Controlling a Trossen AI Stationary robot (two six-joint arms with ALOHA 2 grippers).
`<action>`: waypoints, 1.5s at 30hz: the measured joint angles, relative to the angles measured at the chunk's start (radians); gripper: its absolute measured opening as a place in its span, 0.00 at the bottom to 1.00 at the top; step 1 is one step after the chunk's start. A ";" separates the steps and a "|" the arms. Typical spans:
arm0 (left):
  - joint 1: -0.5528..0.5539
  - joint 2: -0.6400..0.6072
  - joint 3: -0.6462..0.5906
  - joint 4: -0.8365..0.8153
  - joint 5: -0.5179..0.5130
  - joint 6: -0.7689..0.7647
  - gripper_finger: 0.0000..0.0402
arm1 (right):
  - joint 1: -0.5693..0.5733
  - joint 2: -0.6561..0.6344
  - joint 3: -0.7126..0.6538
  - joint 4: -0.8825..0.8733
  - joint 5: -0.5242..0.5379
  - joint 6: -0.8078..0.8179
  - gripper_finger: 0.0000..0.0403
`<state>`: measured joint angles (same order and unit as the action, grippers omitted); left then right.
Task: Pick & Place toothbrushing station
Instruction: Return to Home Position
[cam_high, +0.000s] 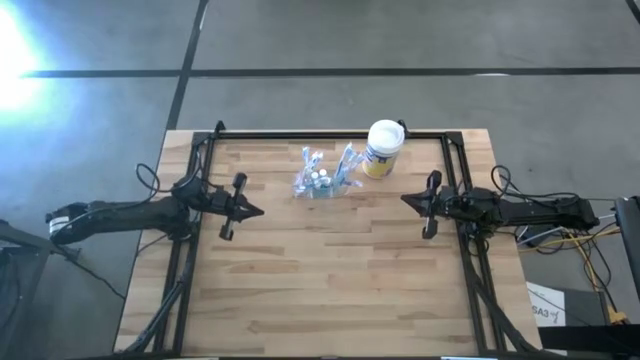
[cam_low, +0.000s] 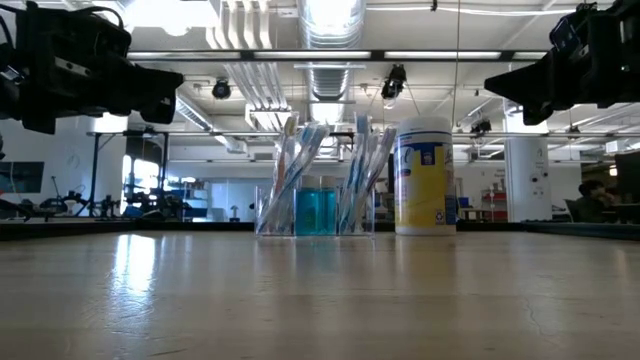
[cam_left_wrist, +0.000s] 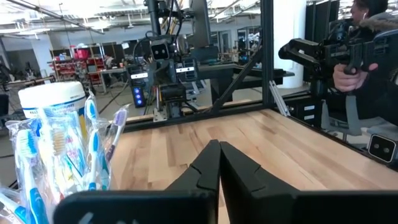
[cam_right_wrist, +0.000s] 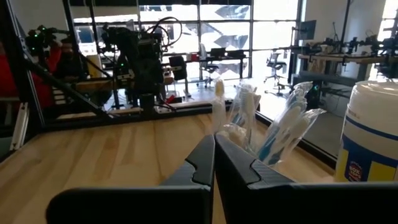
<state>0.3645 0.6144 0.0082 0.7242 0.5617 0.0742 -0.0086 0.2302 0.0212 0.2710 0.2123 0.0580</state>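
Bottles (cam_low: 320, 212) in toothbrushing station (cam_low: 266, 226) look teal only from table level.

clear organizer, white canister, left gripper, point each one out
clear organizer (cam_low: 316, 228): low view, on its front wall
white canister (cam_low: 425, 182): low view, on its yellow label
left gripper (cam_high: 258, 211): high view, at its shut fingertips

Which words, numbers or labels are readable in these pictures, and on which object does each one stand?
"SA3": on the white sign beyond the table's right edge, in the high view; the marks after it are too small to read.
White canister: its yellow label carries print and a round logo, but all of it is too blurred to read.
Clear holder: no text visible.
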 joint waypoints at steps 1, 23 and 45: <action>0.000 0.000 0.000 0.000 0.000 0.000 0.03 | 0.000 0.000 0.000 0.000 0.000 0.001 0.02; 0.000 -0.007 -0.002 -0.004 -0.011 -0.078 0.01 | -0.002 -0.004 0.070 -0.029 0.000 0.042 0.02; 0.010 -0.088 -0.002 -0.168 -0.060 -0.012 0.03 | -0.001 -0.202 0.050 -0.253 0.053 0.129 0.02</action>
<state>0.3740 0.5260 0.0059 0.5564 0.5015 0.0620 -0.0093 0.0284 0.0710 0.0181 0.2653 0.1865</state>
